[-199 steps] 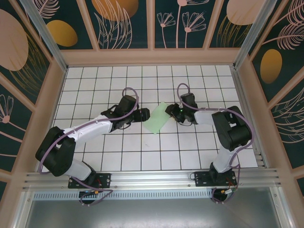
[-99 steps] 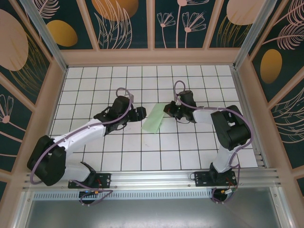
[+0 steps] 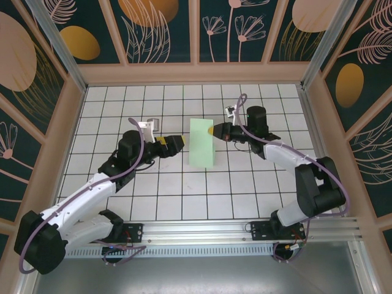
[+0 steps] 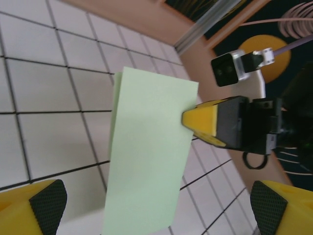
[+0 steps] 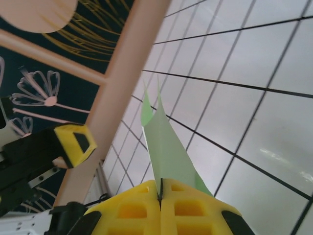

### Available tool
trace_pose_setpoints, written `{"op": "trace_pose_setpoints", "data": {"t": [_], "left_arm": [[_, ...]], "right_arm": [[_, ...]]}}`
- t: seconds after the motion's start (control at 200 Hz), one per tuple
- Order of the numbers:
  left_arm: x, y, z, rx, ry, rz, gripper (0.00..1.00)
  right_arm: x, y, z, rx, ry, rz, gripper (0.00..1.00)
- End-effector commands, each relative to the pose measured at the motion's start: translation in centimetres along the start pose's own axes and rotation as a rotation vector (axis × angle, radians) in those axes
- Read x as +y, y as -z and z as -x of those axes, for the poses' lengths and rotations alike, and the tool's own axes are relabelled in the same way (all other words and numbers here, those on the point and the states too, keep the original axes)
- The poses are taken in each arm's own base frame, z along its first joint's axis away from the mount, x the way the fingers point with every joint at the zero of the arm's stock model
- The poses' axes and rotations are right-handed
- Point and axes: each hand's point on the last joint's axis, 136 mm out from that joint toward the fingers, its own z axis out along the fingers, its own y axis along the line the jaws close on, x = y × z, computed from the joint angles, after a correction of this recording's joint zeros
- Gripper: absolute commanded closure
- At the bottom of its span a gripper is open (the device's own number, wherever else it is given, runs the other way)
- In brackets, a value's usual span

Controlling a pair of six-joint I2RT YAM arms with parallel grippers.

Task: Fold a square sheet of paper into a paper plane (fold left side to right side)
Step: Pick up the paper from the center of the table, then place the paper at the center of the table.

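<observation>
Since the left jaws have opened wide and drawn clear, the sheet of paper (image 3: 203, 143) hangs doubled over, pinched by the closed right jaws; creasing looks next.

We see a white surface (image 3: 196, 197) ruled in black grid lines, fenced by dark teal wall panels (image 3: 257, 30) painted with orange discs and pale leaves.
</observation>
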Motion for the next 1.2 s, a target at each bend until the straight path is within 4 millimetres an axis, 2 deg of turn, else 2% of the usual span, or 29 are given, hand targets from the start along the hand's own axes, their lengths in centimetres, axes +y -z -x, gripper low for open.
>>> {"op": "trace_pose_setpoints", "data": {"t": [0.0, 0.32, 0.42, 0.565, 0.691, 0.781, 0.896, 1.196], "left_arm": [[-1.7, -0.3, 0.3, -0.002, 0.004, -0.108, 0.01], [0.0, -3.2, -0.8, 0.067, 0.027, -0.073, 0.02], [-0.9, -3.9, -1.0, 0.086, 0.036, -0.136, 0.06], [-2.4, -4.1, -1.1, 0.096, 0.039, -0.235, 0.15], [-3.6, -3.8, -1.2, 0.099, 0.051, -0.319, 0.29], [-3.5, -4.0, -1.4, 0.112, 0.055, -0.314, 0.43], [-2.7, -4.3, -1.8, 0.126, 0.058, -0.278, 0.54], [-1.8, -4.5, -2.3, 0.137, 0.069, -0.242, 0.56]], "right_arm": [[2.0, 0.3, -1.2, 0.051, 0.044, 0.117, 1.0], [5.1, 1.4, -1.6, 0.062, 0.06, 0.217, 1.0], [5.9, 1.6, -1.7, 0.067, 0.068, 0.23, 1.0], [6.0, 1.7, -1.7, 0.069, 0.063, 0.233, 1.0], [5.9, 1.5, -1.6, 0.072, 0.053, 0.234, 1.0], [5.8, 1.5, -1.6, 0.073, 0.049, 0.23, 1.0], [5.5, 1.4, -1.5, 0.068, 0.044, 0.216, 0.99], [4.3, 1.7, -1.3, 0.051, 0.025, 0.179, 0.98]]}}
